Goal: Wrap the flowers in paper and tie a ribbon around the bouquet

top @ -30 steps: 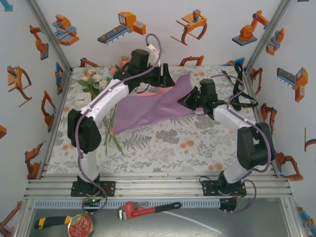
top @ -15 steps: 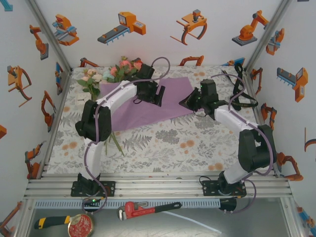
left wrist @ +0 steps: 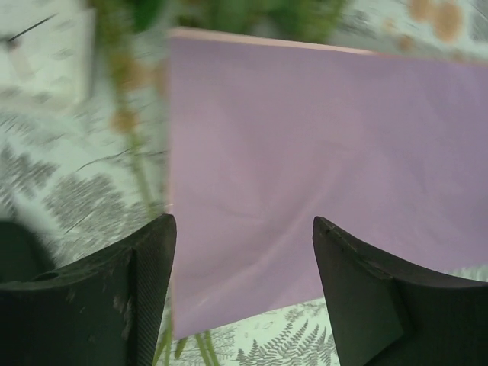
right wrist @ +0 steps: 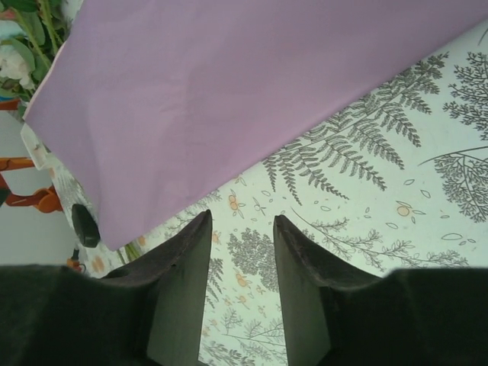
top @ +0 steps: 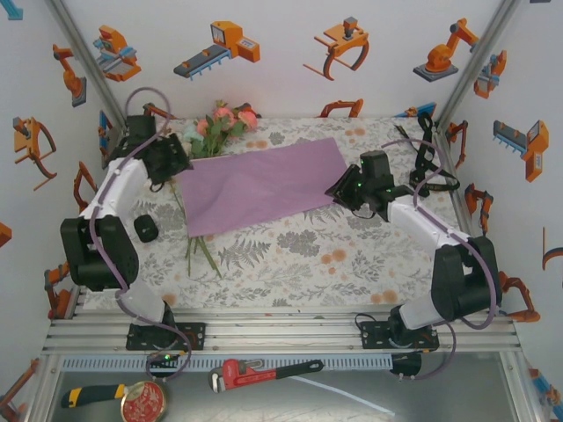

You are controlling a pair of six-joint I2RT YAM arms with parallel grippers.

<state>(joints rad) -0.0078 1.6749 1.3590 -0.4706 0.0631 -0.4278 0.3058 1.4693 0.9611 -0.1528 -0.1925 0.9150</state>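
left claw [left wrist: 242,229] and right claw [right wrist: 242,217] stand open, empty; paper [top: 264,180] lies flat over flowers [top: 224,119]; wrapping next needs an edge gripped.

We see the table [top: 352,255], spread with a fern-and-blossom printed cover, carrying the paper [top: 264,180] flat and lilac side up at its centre, the flowers [top: 224,123] with blooms at 11 o'clock and stems passing under the paper's left end toward 7 o'clock, a small dark object [top: 145,229] at 9 o'clock, and the ribbon [top: 450,180] looped at 2 o'clock.
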